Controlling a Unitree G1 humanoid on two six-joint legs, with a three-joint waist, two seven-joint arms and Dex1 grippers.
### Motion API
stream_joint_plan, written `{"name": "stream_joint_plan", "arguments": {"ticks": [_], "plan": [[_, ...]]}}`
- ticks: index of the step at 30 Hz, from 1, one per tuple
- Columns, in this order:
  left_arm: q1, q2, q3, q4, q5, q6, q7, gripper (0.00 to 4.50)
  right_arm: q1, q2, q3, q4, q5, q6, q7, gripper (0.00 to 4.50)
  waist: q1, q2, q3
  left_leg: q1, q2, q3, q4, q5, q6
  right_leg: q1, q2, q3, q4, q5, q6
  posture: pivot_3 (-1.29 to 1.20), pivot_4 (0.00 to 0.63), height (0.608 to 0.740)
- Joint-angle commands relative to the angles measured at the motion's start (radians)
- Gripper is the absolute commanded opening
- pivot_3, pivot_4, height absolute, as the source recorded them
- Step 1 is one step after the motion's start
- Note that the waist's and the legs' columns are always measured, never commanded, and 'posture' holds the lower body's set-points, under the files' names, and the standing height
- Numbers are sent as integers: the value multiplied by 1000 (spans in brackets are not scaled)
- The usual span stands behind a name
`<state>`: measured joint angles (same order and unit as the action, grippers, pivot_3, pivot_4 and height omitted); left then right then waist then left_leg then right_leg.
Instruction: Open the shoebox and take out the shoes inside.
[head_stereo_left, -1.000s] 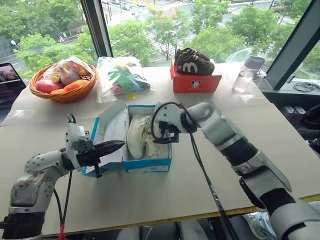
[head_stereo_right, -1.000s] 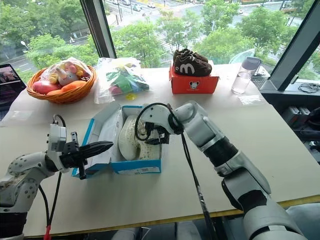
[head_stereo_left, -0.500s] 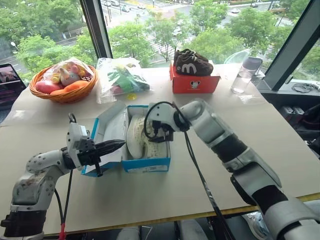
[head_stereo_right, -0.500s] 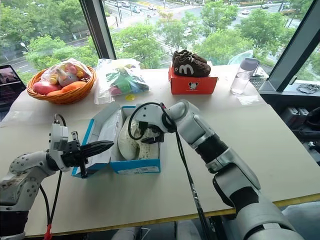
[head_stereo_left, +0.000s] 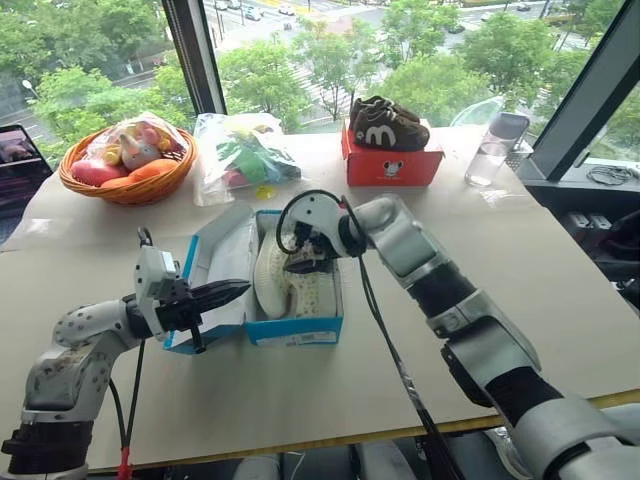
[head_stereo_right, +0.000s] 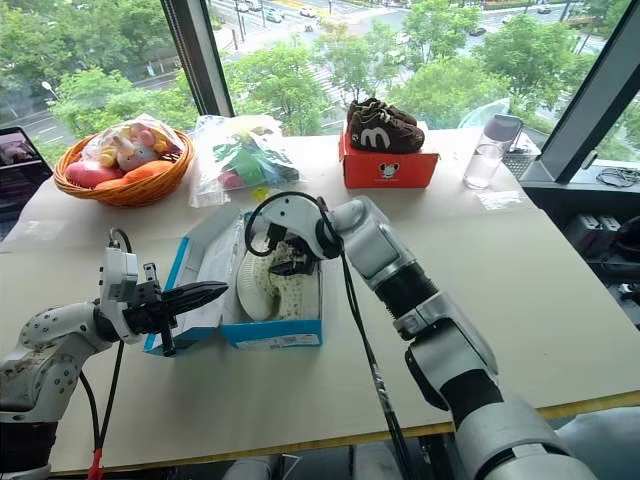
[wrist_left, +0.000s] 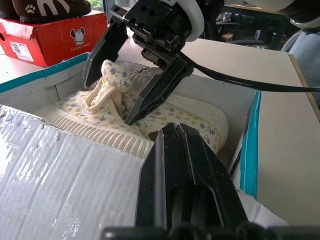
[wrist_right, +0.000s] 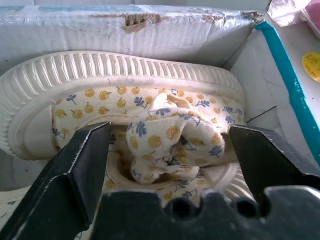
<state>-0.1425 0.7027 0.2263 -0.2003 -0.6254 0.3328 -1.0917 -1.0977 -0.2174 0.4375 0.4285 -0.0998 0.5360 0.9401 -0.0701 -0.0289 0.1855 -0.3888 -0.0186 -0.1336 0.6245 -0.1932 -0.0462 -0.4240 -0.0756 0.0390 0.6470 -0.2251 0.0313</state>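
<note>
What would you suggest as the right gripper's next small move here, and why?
Probably close fully on the shoe, then lift. The right gripper sits inside the open shoebox with its fingers either side of the shoe's bunched fabric top, a gap showing on each side. The left gripper is shut, by the box flap.

At the far edge of the pale surface (head_stereo_left: 300, 400), by the window, a wicker basket (head_stereo_left: 126, 188) holds plush toys wrapped in clear plastic. Beside it lies a clear bag (head_stereo_left: 240, 155) of colourful items. A red-orange box (head_stereo_left: 392, 165) carries dark brown shoes (head_stereo_left: 387, 124). Near it stands a clear bottle (head_stereo_left: 492, 148).
</note>
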Motion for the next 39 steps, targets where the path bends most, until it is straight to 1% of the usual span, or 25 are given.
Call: {"name": "stream_joint_plan", "arguments": {"ticks": [1,6,9,13,15,21,30,39], "plan": [[-13,12,11,-6,4,-12,2,0,-8,4,-27,-13,3,1,-18,418,0,0,0,0,0,0,0,0,0,0,0,0,0,0,0,0,150,740],[-17,9,8,0,11,-17,6,0,3,22,-53,-38,32,19,-26,418,0,0,0,0,0,0,0,0,0,0,0,0,0,-1,2,0,150,740],[-19,7,7,5,19,-22,9,0,8,53,-124,-71,100,67,-30,418,-1,0,0,0,0,0,0,0,0,0,0,0,0,-1,2,0,150,740],[-19,5,8,5,21,-22,11,0,-10,81,-230,-72,175,103,-75,418,-1,0,0,0,0,0,0,0,0,-1,0,0,0,-1,1,0,150,740],[-18,6,7,6,24,-24,11,0,-20,94,-281,-80,215,121,-98,418,0,0,0,-1,0,0,0,0,0,-1,0,0,0,1,-2,0,150,740],[-21,8,7,8,27,-24,8,0,-22,93,-327,-92,259,140,-133,418,1,0,1,-1,0,0,0,0,0,-1,0,0,0,2,-3,0,150,740],[-26,15,7,13,31,-21,-1,0,-16,89,-336,-102,289,153,-171,418,-1,0,1,-1,0,0,0,0,0,-1,0,0,0,2,-3,0,150,740],[-33,21,14,22,30,-19,-4,0,-71,21,-397,-185,371,206,-169,418,1,1,1,-1,0,0,0,0,0,-1,0,0,0,2,-3,0,150,740]]}}
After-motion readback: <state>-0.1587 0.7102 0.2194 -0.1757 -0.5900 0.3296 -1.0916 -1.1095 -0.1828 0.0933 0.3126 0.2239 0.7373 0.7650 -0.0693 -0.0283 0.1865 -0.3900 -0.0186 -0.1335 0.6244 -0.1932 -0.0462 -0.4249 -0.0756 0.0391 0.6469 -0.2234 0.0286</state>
